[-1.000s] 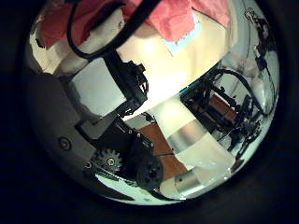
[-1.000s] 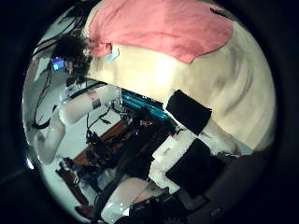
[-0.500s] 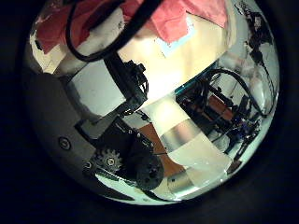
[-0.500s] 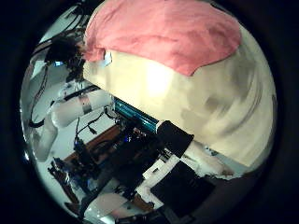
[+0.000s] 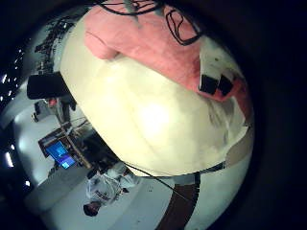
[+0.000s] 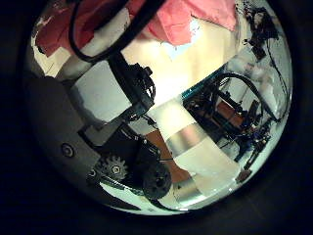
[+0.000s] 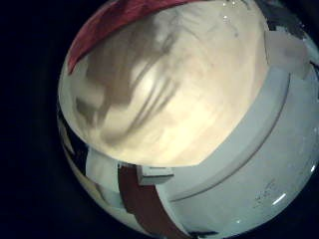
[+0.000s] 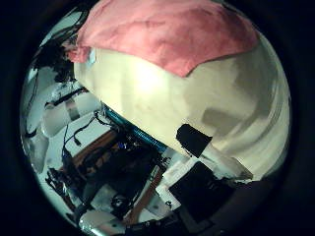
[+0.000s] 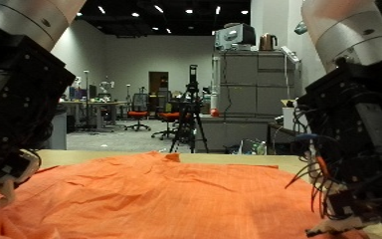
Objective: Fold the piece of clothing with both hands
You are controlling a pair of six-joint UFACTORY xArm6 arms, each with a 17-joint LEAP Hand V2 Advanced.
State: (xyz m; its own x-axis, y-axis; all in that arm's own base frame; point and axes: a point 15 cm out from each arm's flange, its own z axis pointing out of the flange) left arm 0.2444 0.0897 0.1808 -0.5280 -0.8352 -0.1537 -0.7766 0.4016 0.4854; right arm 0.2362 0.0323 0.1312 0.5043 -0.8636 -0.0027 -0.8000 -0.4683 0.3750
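An orange piece of clothing [image 9: 165,194] lies spread on the tan table [image 9: 98,156], with a rumpled far edge. My left hand [image 9: 12,110] hangs over one end of it and my right hand [image 9: 350,139] over the other, both close above the cloth. The left palm views show the clothing [image 5: 144,43] [image 6: 186,18] beside bare table [image 5: 153,125], with the left fingers [image 6: 108,93] at the cloth's edge. From the right palm the clothing [image 8: 167,34] [image 7: 120,25] lies beyond bare table [image 8: 177,93]; the right fingers [image 8: 202,162] hold nothing, and their shadow falls spread on the table [image 7: 169,90].
The table's edge [image 7: 209,169] runs close under my right hand. Beyond the table stand a grey cabinet [image 9: 251,95], a tripod [image 9: 191,110] and office chairs [image 9: 141,115].
Both palm views have shifted a little, the right one more, so the hands have moved slightly over the table. The clothing lies where it was.
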